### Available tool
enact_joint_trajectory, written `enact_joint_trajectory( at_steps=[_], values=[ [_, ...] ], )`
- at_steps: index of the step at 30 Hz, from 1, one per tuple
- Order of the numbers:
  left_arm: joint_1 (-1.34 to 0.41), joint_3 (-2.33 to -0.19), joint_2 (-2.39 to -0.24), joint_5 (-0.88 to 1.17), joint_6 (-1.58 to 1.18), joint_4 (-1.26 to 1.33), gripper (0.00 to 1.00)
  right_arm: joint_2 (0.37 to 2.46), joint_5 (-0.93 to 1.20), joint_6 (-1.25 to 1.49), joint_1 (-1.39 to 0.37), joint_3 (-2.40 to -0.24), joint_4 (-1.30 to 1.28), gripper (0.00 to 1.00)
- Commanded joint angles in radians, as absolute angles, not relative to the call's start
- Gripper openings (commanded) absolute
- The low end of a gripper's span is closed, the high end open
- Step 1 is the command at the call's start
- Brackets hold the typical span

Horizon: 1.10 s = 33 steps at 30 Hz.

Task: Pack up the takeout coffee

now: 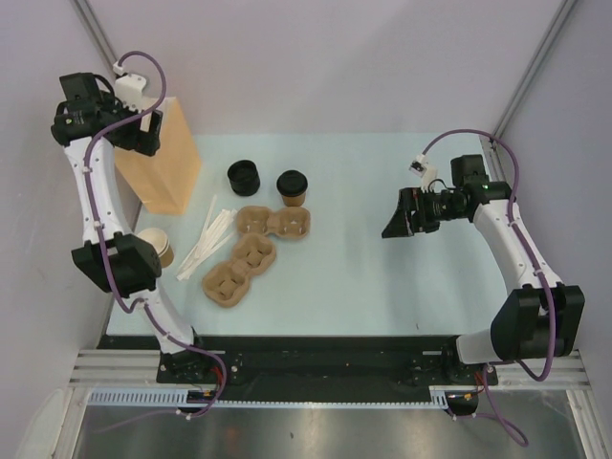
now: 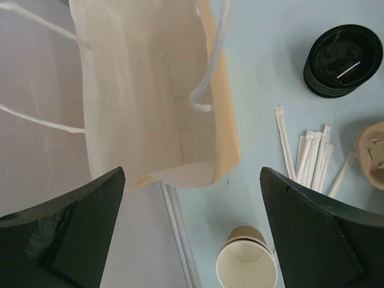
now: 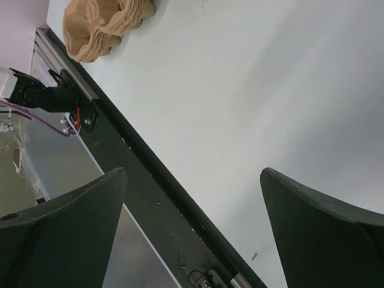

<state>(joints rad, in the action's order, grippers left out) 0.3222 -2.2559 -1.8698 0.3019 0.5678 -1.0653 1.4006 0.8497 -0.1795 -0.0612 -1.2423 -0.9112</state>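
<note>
The takeout coffee (image 1: 292,186), a small brown cup with a black lid, stands upright mid-table behind the cup carriers, and neither gripper touches it. It is out of both wrist views. A tan paper bag (image 1: 168,159) stands open at the far left; its pale inside (image 2: 144,90) fills the left wrist view. My left gripper (image 1: 143,136) hangs above the bag's mouth, open and empty (image 2: 192,174). My right gripper (image 1: 397,220) hovers over bare table on the right, well apart from the coffee, open with nothing between its fingers (image 3: 192,171).
A stack of black lids (image 1: 244,177) sits left of the coffee. Two pulp cup carriers (image 1: 251,256) lie in front of it. White wrapped sticks (image 1: 204,241) fan out beside a lidless cup (image 2: 247,264) near the left arm. A black rail (image 3: 150,174) edges the table's near side.
</note>
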Motion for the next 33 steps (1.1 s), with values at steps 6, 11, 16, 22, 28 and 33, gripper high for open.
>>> enact_joint_trajectory(
  at_steps=[6,11,16,22,28,33],
  values=[
    [0.331,-2.289,-1.942,0.333,0.636,-1.043,0.97,1.416,0.882,-0.195,-0.037,-1.285,-0.92,1.0],
    [0.33,-2.287,-1.991,0.374,0.655,-1.045,0.84,1.428,0.89,-0.183,-0.031,-1.285,-0.913,1.0],
    [0.327,-2.286,-2.013,0.387,0.669,-1.042,0.54,1.428,0.89,-0.179,-0.026,-1.285,-0.91,1.0],
    [0.327,-2.284,-1.987,0.408,0.696,-1.025,0.11,1.43,0.894,-0.176,-0.021,-1.285,-0.911,1.0],
    [0.325,-2.287,-1.933,0.394,0.695,-0.936,0.0,1.422,0.902,-0.175,-0.017,-1.285,-0.91,1.0],
    [0.318,-2.313,-1.87,0.402,0.643,-0.787,0.0,1.413,0.904,-0.169,-0.012,-1.285,-0.904,1.0]
  ],
)
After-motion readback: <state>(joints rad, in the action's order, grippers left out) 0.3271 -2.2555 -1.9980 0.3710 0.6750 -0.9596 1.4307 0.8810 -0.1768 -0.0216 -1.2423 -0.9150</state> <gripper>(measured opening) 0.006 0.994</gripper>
